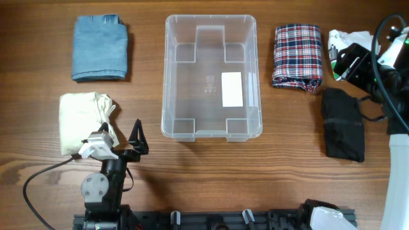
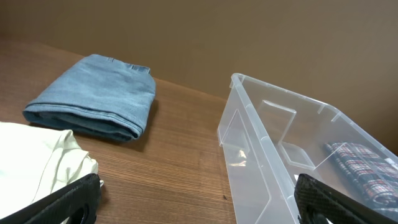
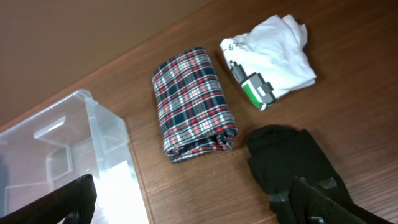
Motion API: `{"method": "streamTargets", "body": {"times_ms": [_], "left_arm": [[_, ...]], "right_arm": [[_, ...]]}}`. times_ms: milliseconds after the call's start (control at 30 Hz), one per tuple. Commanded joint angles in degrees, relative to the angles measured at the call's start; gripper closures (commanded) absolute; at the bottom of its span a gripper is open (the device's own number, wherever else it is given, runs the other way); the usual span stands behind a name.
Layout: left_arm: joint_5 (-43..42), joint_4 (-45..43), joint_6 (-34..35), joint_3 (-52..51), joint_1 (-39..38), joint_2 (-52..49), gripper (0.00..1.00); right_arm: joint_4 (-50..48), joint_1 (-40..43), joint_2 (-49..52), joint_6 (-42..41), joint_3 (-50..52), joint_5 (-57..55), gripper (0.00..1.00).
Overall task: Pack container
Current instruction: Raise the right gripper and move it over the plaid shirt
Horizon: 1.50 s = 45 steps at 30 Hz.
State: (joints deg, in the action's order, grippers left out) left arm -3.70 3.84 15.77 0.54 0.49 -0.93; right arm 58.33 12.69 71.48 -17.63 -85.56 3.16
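The clear plastic container [image 1: 170, 76] stands empty in the middle of the table, with a white label [image 1: 232, 89] on its base. It also shows in the left wrist view [image 2: 267, 155] and the right wrist view [image 3: 74, 143]. My left gripper [image 1: 137, 135] is open and empty, low over the table between a cream cloth [image 1: 86, 121] and the container's near left corner; its fingers [image 2: 199, 202] span bare wood. My right gripper [image 1: 350, 64] is open and empty, raised at the right; its fingers [image 3: 199, 205] frame the table beside a black cloth [image 3: 292, 155].
A folded blue denim piece [image 1: 99, 48] lies at the far left. A folded plaid cloth [image 1: 297, 56] lies right of the container. A white cloth with a green print [image 1: 345, 39] lies behind the black cloth [image 1: 343, 124].
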Motion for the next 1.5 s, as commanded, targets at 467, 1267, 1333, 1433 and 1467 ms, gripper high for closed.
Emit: {"method": "streamTargets", "body": {"times_ms": [467,1267,1333,1433,1467], "left_arm": [[0.35,0.33,-0.33,-0.22,0.42,0.0,0.0],[0.35,0.33,-0.33,-0.22,0.44,0.0,0.0],[0.35,0.33,-0.31,-0.22,0.44,0.0,0.0],[0.35,0.33,-0.31,-0.22,0.42,0.0,0.0],[0.35,0.33,-0.33,-0.22,0.44,0.0,0.0]], "right_arm": [[13.75,18.49,11.45,1.03,-1.09,4.57,0.0],[7.52,22.21,12.74,-1.88,2.45,6.25,0.0],[4.68,22.21,12.74,0.44,2.45,12.7,0.0],[-0.46,21.7,12.83,7.02,2.45,21.38,0.0],[-1.92,21.22,13.03,7.61,2.45,22.67,0.0]]}}
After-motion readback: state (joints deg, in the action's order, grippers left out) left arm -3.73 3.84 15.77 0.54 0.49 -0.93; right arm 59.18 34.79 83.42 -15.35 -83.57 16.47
